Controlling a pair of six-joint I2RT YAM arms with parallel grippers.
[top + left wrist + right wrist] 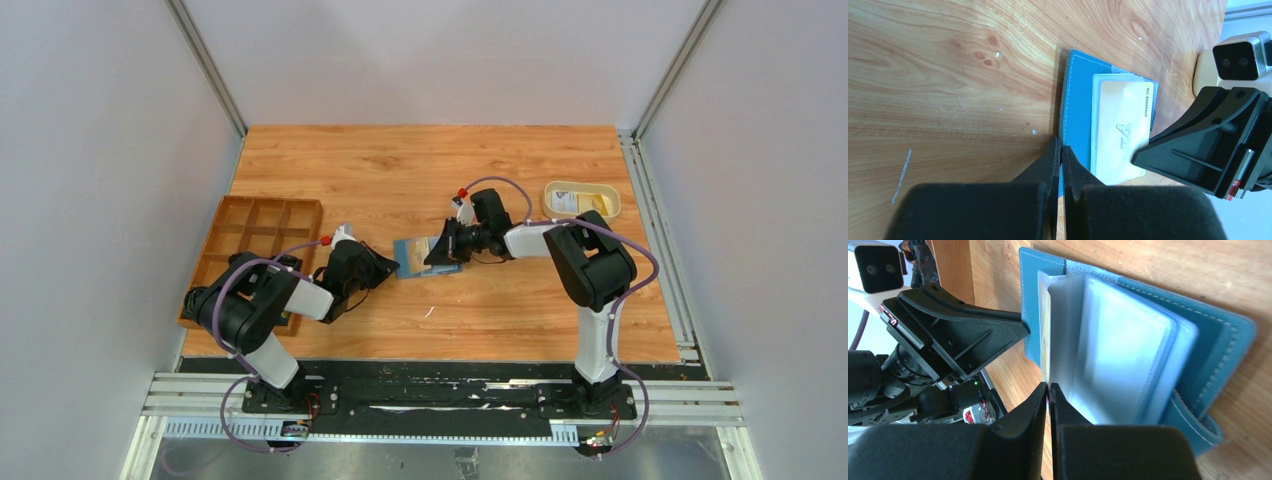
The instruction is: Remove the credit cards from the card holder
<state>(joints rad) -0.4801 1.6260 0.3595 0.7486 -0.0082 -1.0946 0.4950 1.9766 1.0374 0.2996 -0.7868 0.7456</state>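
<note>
The blue card holder (412, 258) lies open on the wooden table, mid-way between the arms. My left gripper (392, 268) is shut on the edge of its blue cover (1075, 105), the fingertips pinching it at the seam (1061, 150). A yellow credit card (1123, 125) sits in a clear sleeve on the open holder. My right gripper (437, 250) comes from the other side. In the right wrist view it (1048, 387) is shut on the thin edge of that credit card (1044, 330), beside the clear sleeves (1118, 345) and blue cover (1218, 355).
A cream oval dish (610, 200) stands at the back right with a pale card (566, 202) in it. A brown wooden compartment tray (262, 235) lies at the left, partly under the left arm. The two grippers stand close, facing each other over the holder.
</note>
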